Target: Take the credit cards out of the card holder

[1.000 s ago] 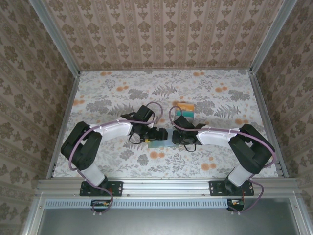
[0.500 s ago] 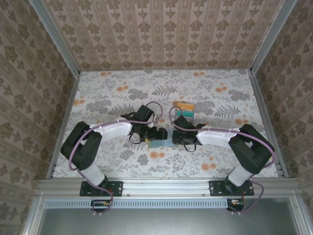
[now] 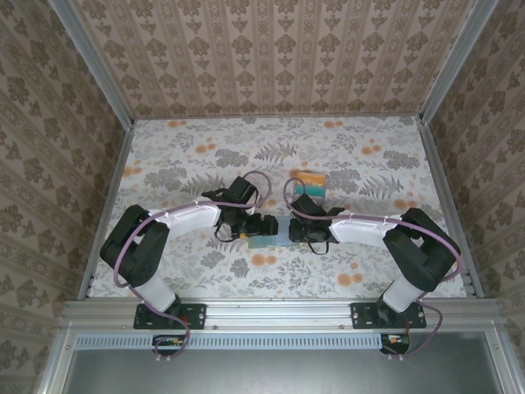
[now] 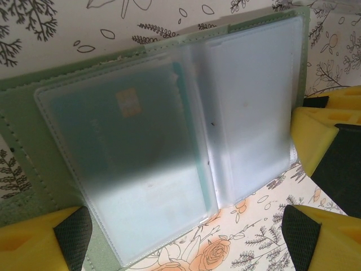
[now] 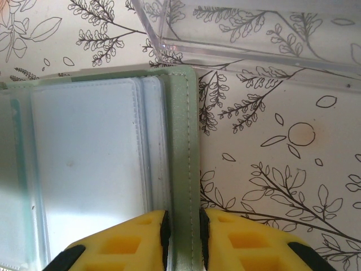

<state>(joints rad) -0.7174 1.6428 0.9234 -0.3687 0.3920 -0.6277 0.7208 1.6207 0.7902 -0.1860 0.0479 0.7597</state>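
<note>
Right wrist: right tool [image 5: 183, 231] pinches card holder [image 5: 181, 141] edge; left tool [image 4: 180, 243] wide, empty; teal card [image 4: 130, 158] print illegible.

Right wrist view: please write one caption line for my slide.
Right tool pinches the green edge of the open card holder, near a clear plastic box.

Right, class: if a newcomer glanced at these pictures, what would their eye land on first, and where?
The open sage-green card holder lies mid-table between the two arms, a teal card showing through its frosted sleeve. The right hand pinches its green edge, while the left hand stands open over it. Just beyond sits an orange-and-teal card stack.
</note>
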